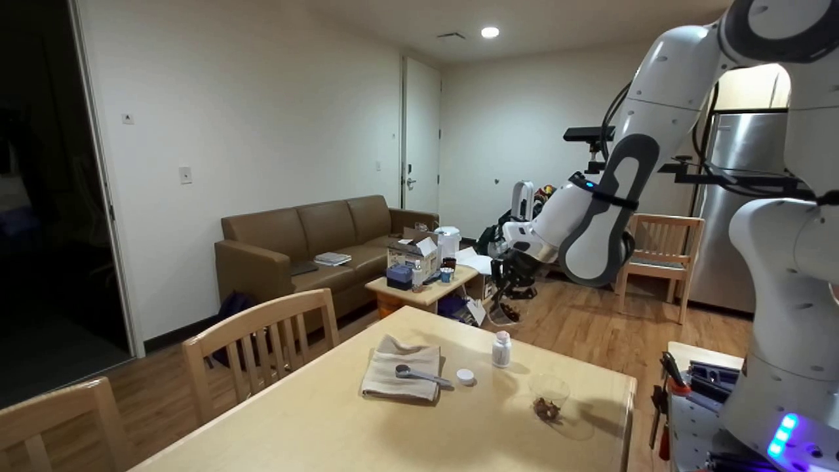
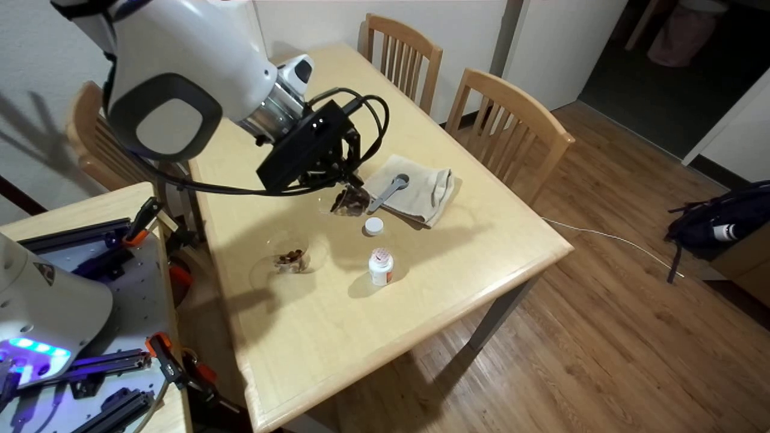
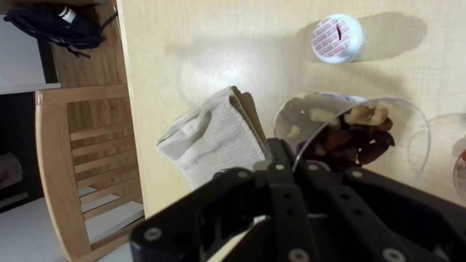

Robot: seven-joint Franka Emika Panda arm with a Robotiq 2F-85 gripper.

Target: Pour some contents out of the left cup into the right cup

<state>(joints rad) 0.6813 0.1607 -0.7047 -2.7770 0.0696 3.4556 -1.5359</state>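
The left cup is a clear cup with dark dried fruit and nuts inside. It shows in both exterior views and in the wrist view. My gripper is shut on its wall; the rim passes between the fingers. The cup hangs above the table and looks tilted, its contents inside. My gripper also shows in both exterior views. The right cup, clear with a little brown content, stands on the table in both exterior views. Only its edge shows in the wrist view.
A white bottle stands open near the cups, with a white cap beside it. A grey scoop lies on a folded beige cloth. Wooden chairs line the table's side.
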